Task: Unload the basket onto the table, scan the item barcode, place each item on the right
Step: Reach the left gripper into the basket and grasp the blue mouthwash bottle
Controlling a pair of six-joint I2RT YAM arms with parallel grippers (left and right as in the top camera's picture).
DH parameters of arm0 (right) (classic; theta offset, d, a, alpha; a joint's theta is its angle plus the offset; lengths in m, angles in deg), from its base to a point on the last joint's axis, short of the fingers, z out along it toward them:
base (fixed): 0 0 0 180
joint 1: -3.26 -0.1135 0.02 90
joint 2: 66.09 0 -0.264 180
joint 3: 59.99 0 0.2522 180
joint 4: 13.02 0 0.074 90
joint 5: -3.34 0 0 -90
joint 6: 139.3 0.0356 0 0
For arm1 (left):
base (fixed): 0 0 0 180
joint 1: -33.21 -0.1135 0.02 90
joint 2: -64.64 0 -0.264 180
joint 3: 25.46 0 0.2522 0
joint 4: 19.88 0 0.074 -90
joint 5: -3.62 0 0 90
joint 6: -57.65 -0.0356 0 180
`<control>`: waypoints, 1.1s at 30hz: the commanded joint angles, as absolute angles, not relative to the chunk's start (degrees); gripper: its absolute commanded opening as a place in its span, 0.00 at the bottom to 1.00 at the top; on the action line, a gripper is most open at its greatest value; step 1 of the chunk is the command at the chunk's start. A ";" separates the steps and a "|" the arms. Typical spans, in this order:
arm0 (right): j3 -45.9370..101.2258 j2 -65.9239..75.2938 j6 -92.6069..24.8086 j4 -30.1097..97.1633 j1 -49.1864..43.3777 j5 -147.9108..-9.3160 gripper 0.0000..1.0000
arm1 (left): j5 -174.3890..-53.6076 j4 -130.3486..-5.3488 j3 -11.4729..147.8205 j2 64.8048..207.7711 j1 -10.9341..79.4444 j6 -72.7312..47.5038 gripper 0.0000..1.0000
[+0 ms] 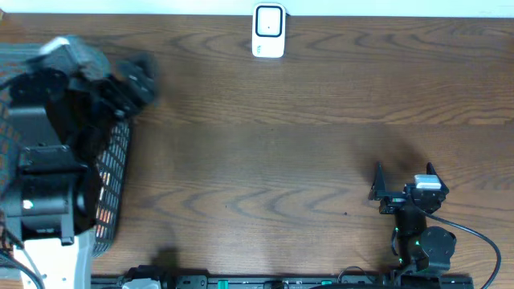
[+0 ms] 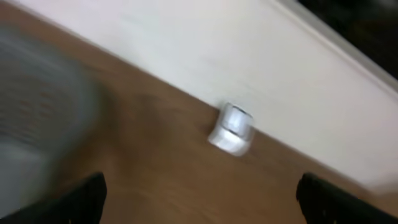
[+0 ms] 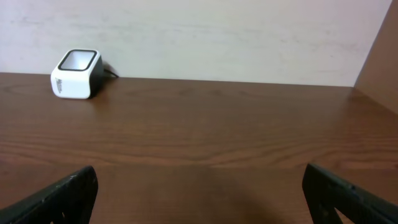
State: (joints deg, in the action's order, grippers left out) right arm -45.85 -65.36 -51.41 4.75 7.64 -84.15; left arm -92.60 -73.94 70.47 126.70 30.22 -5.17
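The white barcode scanner [image 1: 268, 30] stood at the far edge of the wooden table [image 1: 281, 144], near the middle, just in front of the pale wall. It was a small box with a dark-framed window on its upper face, and a dark cord [image 3: 109, 73] ran out behind it. Nothing lay beside it.

My right claw [image 1: 404, 181] hovered low over the near right part of the table, well apart from the scanner. Its jaws were spread wide with only bare wood between them. From my right wrist, the scanner [image 3: 76, 74] showed far off to the left.

My left claw [image 1: 132, 80] hung at the far left, over the top corner of a grey plastic basket [image 1: 112, 185]. It was also spread wide and pinching nothing. The view from my left wrist was blurred: the scanner [image 2: 232, 129] sat ahead against the wall, and a grey smear filled the left side. My arm covered most of the basket, so I could not tell what was inside.
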 commanded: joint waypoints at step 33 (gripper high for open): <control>-45.92 -65.44 -51.69 4.99 7.99 -84.81 0.99 | -78.22 -82.61 72.41 157.74 3.51 30.83 0.98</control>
